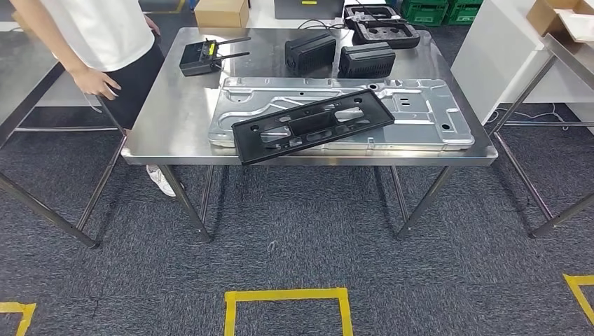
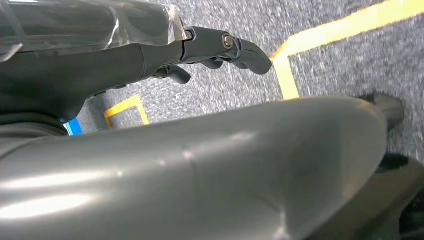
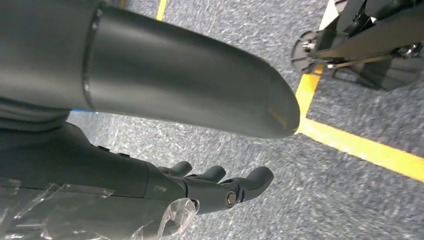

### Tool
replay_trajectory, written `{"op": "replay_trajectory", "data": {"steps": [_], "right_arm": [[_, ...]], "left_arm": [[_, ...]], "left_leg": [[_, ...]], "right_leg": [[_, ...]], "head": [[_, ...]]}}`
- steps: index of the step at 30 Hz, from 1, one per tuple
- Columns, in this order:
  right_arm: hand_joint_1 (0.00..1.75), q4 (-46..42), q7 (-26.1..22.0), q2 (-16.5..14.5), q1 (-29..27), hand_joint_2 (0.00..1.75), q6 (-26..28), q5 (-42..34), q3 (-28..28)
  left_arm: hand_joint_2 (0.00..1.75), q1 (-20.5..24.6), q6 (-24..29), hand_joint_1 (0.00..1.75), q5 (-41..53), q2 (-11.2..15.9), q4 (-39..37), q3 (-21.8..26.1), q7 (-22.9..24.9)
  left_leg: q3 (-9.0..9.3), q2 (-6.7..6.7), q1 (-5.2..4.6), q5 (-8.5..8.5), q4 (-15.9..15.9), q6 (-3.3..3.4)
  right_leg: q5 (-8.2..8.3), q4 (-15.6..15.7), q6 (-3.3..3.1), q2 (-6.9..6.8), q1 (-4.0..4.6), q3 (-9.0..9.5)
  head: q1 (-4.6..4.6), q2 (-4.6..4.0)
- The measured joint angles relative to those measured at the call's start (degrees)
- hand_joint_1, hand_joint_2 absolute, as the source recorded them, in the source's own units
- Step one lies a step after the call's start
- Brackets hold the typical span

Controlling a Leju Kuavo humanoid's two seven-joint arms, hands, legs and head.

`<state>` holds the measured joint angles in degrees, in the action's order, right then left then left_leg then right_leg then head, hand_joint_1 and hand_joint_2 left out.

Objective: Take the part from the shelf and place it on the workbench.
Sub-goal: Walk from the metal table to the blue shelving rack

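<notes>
A long black plastic frame part (image 1: 313, 124) lies slanted across a silver stamped metal plate (image 1: 427, 105) on the steel workbench (image 1: 175, 126) ahead of me. In the left wrist view my left hand (image 2: 212, 50) hangs over grey carpet, its dark fingers loosely apart and holding nothing. My right hand (image 3: 220, 184) hangs the same way in the right wrist view, fingers spread, with nothing in it.
A person in a white shirt (image 1: 98, 31) stands at the bench's left corner. A black remote (image 1: 203, 57), two black boxes (image 1: 310, 51) and a black tray (image 1: 384, 29) sit at the back. Steel tables flank both sides. Yellow tape (image 1: 287, 295) marks the carpet.
</notes>
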<state>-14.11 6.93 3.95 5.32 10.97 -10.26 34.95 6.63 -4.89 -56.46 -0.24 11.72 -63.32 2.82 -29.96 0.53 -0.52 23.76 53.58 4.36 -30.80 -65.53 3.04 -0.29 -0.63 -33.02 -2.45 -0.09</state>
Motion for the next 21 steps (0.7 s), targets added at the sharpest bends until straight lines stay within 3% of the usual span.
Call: {"op": "replay_trajectory", "data": {"steps": [2,3,7,9,11,12,13,14,16,18,21], "right_arm": [[0.0,0.1,-0.1,0.0,0.0,0.0,0.0,0.0,0.1],[0.0,0.1,-0.1,0.0,0.1,0.0,0.0,0.0,0.1],[0.0,0.1,-0.8,-0.1,0.1,0.0,-0.1,0.0,0.3],[0.0,0.1,-1.3,-0.1,0.1,0.0,-0.3,0.0,0.3],[0.0,0.1,-1.8,-0.1,0.1,0.0,-0.3,0.1,0.3],[0.0,0.1,-1.9,-0.1,0.1,0.0,-0.2,0.3,0.4],[0.0,0.1,-2.0,-0.1,0.1,0.0,-0.2,0.4,0.5],[0.0,0.1,-2.0,-0.1,0.1,0.0,-0.1,0.5,0.6],[0.0,0.1,-2.1,-0.1,0.0,0.0,-0.1,0.7,0.9],[0.0,0.1,-2.5,-0.1,0.1,0.0,-0.1,1.0,1.2],[0.0,0.1,-3.0,-0.1,0.2,0.0,-0.1,1.8,1.7]], "left_arm": [[0.0,0.0,0.0,0.0,0.0,0.0,0.0,0.0,0.0],[0.0,0.1,0.0,0.0,0.0,0.0,0.0,0.0,0.0],[0.0,0.2,0.0,0.0,0.0,-0.1,0.0,0.0,-0.1],[0.0,0.1,0.0,0.0,0.0,-0.1,0.0,0.0,-0.1],[0.0,0.1,0.0,0.0,0.0,-0.1,0.0,0.0,0.0],[0.0,0.0,-0.1,0.0,-0.1,-0.1,0.0,0.0,0.0],[0.0,0.0,-0.1,0.0,-0.1,-0.1,0.0,0.0,-0.1],[0.0,0.0,-0.2,0.0,-0.1,-0.1,0.0,0.0,-0.2],[0.0,0.1,-0.2,0.0,-0.1,-0.1,0.0,0.0,-0.7],[0.0,0.2,-0.2,0.0,-0.1,0.0,0.0,0.0,-1.2],[0.0,0.1,-0.2,0.0,-0.1,-0.1,0.0,0.0,-1.4]], "left_leg": [[-0.03,-0.02,-0.2,-0.15,0.1,-0.32],[-0.18,0.01,-0.3,-0.27,0.2,-0.59],[-0.93,0.03,-0.2,-0.02,1.1,-1.84],[-2.82,-0.08,0.08,3.22,5.8,-2.59],[-6.18,-0.11,0.37,7.52,14.1,-3.17],[-7.41,-0.11,0.46,8.67,17.3,-3.33],[-7.63,-0.11,0.52,8.72,18.4,-3.4],[-6.64,-0.11,0.56,7.7,17.0,-3.4],[-2.05,-0.11,0.6,4.12,8.8,-3.14],[1.38,-0.13,0.47,1.98,1.8,-2.64],[1.54,-0.15,0.38,1.44,0.1,-1.73]], "right_leg": [[2.97,8.6,-0.52,0.01,0.19,4.54],[3.61,11.1,-0.76,0.04,0.32,5.69],[4.24,12.3,-1.74,0.09,0.3,5.59],[4.68,12.4,-2.33,-0.08,0.09,5.32],[4.99,12.4,-2.6,-0.14,0.14,4.84],[5.13,12.4,-2.64,-0.14,0.16,4.61],[5.25,12.3,-2.61,-0.12,0.16,4.45],[5.35,12.3,-2.55,-0.09,0.16,4.37],[5.47,12.3,-2.36,-0.05,0.18,4.37],[5.56,12.1,-1.96,-0.05,0.48,4.17],[5.82,11.9,-1.15,-0.04,0.65,3.64]], "head": [[0.01,0.0],[0.0,0.0],[-0.03,0.0],[-0.08,0.0],[-0.13,0.0],[-0.14,0.0],[-0.13,0.0],[-0.13,0.0],[-0.14,0.0],[-0.11,0.0],[-0.01,0.0]]}}
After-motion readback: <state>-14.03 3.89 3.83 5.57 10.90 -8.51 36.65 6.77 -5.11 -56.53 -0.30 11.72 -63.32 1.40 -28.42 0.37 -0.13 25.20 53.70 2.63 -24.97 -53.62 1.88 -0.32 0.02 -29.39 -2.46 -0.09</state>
